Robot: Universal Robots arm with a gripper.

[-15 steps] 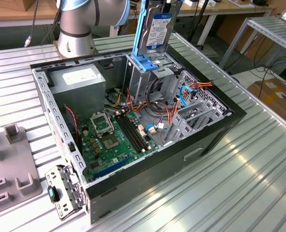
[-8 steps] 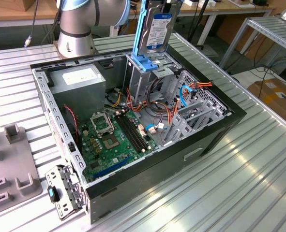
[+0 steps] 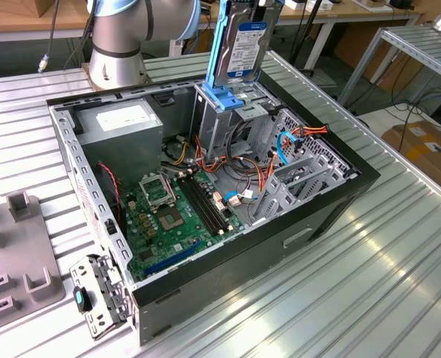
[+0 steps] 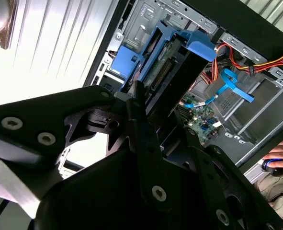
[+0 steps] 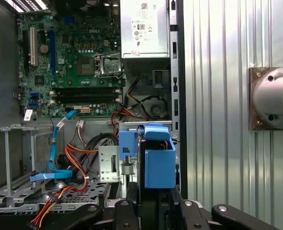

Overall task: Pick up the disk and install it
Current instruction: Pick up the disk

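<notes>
Second wrist view is showing the gripper (image 4: 158,115) pinching the disk (image 4: 172,67) between its black fingers (image 4: 137,103), the drive's long axis running straight out from them toward the open computer case (image 3: 227,276). From the exterior view, the disk is hanging upright with its lower end at the mouth of the metal drive cage (image 3: 231,127), not yet seated. Farther off, the motherboard (image 3: 168,216) and power supply (image 3: 123,127) are lying inside.

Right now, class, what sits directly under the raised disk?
Under the disk stands the grey drive cage, a blue plastic piece at its top. What the cage's slot holds beneath cannot be seen; the disk and that piece cover it.
</notes>
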